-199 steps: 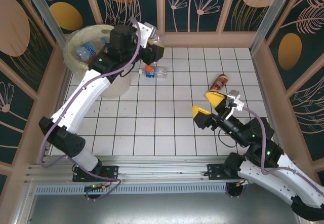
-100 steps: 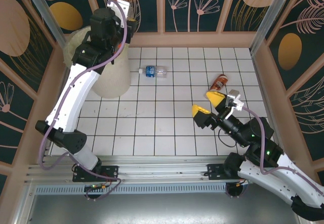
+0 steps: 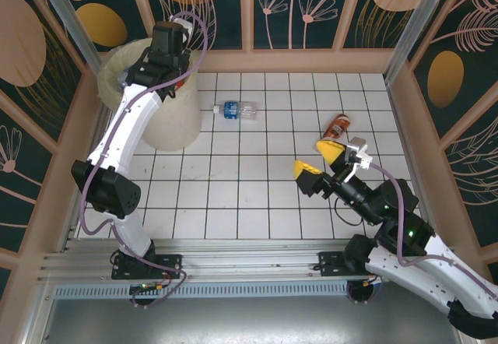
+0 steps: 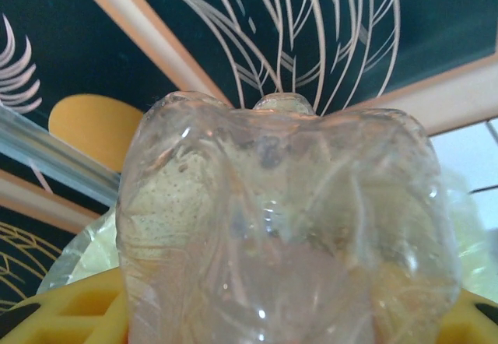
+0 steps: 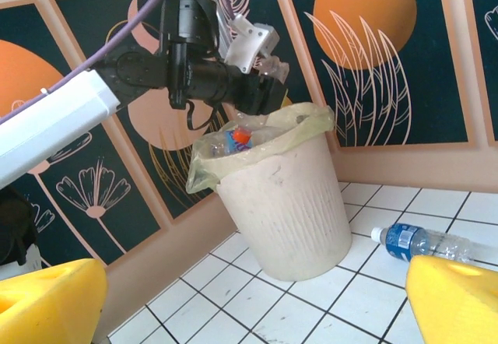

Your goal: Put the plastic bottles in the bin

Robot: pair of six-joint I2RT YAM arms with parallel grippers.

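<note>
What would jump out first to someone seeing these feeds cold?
The left gripper, shut on a clear bottle, hangs over the bag-lined cream bin in the far-left corner, which already holds other bottles. Two more lie on the white tiles: a blue-labelled bottle right of the bin and an orange bottle just beyond the open right gripper.
</note>
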